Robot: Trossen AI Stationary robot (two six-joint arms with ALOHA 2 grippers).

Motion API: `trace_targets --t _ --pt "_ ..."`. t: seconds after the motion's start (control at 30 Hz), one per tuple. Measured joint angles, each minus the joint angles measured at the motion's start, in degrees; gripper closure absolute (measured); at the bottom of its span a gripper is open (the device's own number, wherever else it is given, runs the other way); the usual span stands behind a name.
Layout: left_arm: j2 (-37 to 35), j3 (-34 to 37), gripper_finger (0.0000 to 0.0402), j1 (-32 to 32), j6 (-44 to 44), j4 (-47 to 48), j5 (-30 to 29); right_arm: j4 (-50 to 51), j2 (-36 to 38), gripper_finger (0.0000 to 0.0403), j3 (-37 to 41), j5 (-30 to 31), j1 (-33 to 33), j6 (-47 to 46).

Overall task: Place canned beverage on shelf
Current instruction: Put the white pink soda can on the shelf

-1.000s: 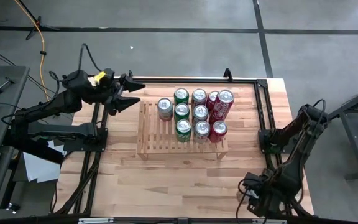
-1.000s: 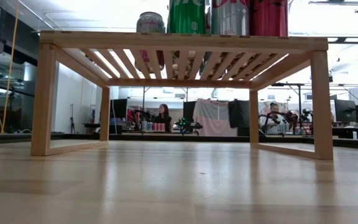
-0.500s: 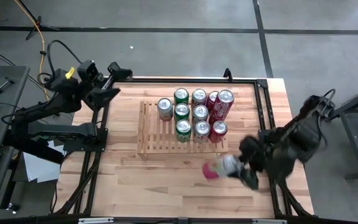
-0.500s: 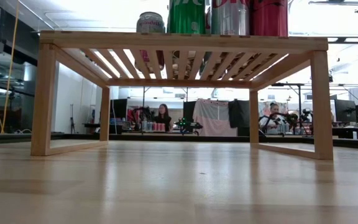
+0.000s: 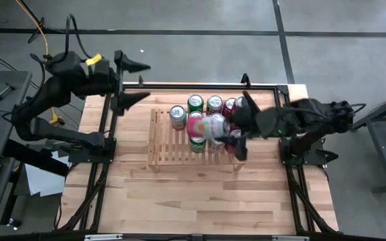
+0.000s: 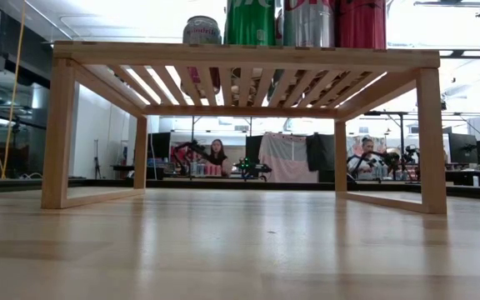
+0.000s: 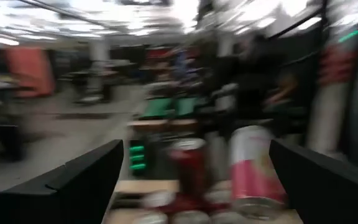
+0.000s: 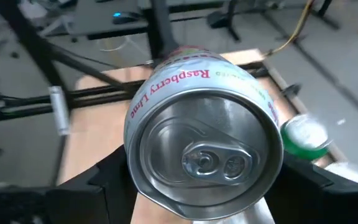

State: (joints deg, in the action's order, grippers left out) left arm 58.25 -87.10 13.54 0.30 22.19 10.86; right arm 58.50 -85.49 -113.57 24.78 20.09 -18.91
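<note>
A big can (image 8: 204, 158) fills the middle of the frame, top end facing us, held between the right pincer's (image 8: 204, 199) dark fingers (image 8: 107, 180). A green can (image 8: 304, 138) sits at right.

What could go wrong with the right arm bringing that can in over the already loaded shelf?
1. The right gripper holds the pink can directly above the standing cans; coming down there would likely topple some.
2. The only bare slats of the shelf lie on the side toward the left gripper, so placing there means crossing over the standing rows.
</note>
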Motion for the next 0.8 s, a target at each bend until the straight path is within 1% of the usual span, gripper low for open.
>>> trace_targets --t 0.07,0.1,0.27,0.43,0.6,0.73,0.8 --pt "1.4 -2.2 0.0005 -1.2 4.7 2.2 -5.2 -1.4 -0.6 0.0143 -0.1 -0.3 -2.9 4.1" --pt "1.9 -2.7 0.0005 -1.7 6.2 2.3 -6.0 -2.6 -0.8 0.0143 -0.2 -0.7 -4.2 6.0" --pt "4.5 -2.7 0.0005 -4.6 10.2 3.0 -5.2 -8.7 -2.8 0.0143 -0.2 -4.0 -9.7 13.2" --pt "6.4 -2.7 0.0005 -7.1 10.6 3.9 -5.3 -13.8 -3.8 0.0143 -0.2 -4.3 -12.0 19.0" --pt "8.1 -2.7 0.0005 -8.2 10.5 4.0 -6.2 -16.9 -3.9 0.0143 -0.2 -7.9 -13.8 20.8" --pt "10.2 -2.7 0.0005 -8.8 10.5 4.0 -6.3 -19.3 -3.9 0.0143 -0.2 -9.2 -14.3 22.5" --pt "11.4 -2.7 0.0005 -9.0 10.5 3.9 -6.4 -20.0 -3.9 0.0143 -0.2 -11.2 -14.4 22.9"
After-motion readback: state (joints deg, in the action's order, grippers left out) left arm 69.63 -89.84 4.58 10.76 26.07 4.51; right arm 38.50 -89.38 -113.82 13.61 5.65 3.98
